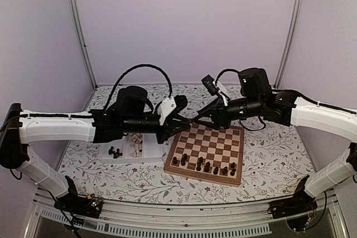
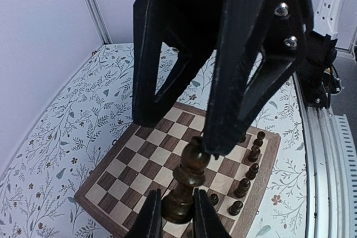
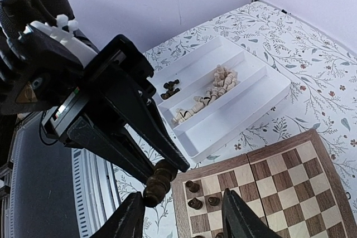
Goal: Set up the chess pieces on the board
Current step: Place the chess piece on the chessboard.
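Observation:
A dark chess piece (image 2: 187, 174) hangs above the board (image 2: 139, 163), its base clamped between the fingers of my left gripper (image 2: 177, 217). My right gripper (image 3: 183, 218) stands open around the same piece (image 3: 158, 181), one finger (image 2: 223, 132) touching its head and the other (image 2: 148, 93) apart from it. From above, both grippers (image 1: 187, 122) (image 1: 196, 120) meet over the board's (image 1: 215, 137) far left corner. Several dark pieces (image 1: 206, 166) stand in the board's near rows.
A white three-compartment tray (image 3: 251, 107) lies left of the board, with pale pieces (image 3: 215, 85) in the middle one and a few dark ones (image 3: 171, 88) in the left one. The cloth is flower-patterned, and white walls close in the back and sides.

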You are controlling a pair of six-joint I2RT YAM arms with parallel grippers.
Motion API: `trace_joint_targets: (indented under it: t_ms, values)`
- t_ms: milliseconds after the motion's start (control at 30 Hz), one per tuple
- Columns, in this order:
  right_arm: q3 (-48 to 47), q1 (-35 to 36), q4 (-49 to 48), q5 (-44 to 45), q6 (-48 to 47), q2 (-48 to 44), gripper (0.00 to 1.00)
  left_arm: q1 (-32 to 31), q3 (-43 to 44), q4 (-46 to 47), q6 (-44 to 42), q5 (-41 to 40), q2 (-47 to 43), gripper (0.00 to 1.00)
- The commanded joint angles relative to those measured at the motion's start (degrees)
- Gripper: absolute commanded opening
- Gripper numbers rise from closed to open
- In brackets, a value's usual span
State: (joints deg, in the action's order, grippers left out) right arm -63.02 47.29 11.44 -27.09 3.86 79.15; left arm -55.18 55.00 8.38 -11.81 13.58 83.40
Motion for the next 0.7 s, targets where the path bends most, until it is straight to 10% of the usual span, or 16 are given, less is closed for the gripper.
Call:
trace_joint_targets:
  t_ms: [0, 400, 667]
  values:
    - [-0.29, 1.50, -3.95, -0.39, 0.41, 0.57, 0.49, 0.81, -0.03, 2.15, 2.84, 2.58, 0.44, 0.00]
    - [-2.00, 3.53, -5.19, -0.13, 0.62, 4.24, 0.13, 0.95, 0.06, 2.44, 4.28, 3.56, 0.82, 0.02]
    - [0.77, 3.54, -2.26, 9.34, -0.76, 0.73, 0.02, 1.55, 0.65, -0.15, 2.54, -8.93, -1.20, 0.49]
